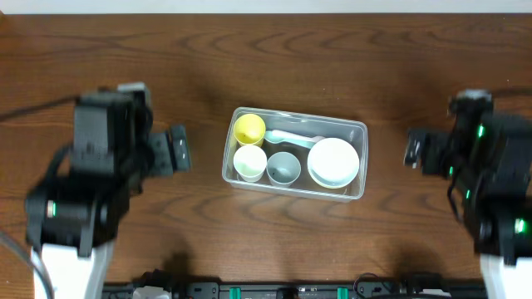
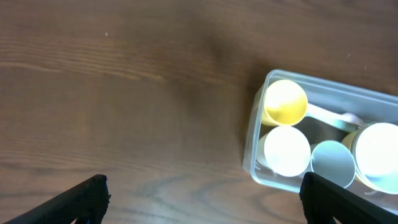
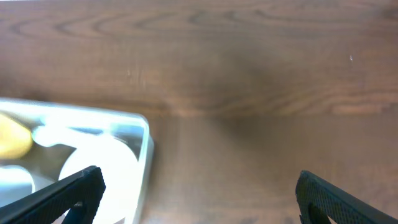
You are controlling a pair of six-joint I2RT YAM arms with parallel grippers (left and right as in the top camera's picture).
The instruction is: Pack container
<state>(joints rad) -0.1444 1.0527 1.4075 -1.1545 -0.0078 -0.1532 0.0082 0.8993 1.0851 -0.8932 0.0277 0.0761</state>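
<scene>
Jaws on both arms gape empty; the container (image 1: pixel 293 188) runs off both wrist views.

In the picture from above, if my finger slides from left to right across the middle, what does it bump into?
Left black pincer → left wall of the clear rectangular plastic tub → small white round cup → small grey-blue round cup → big white round bowl → right black pincer.
</scene>
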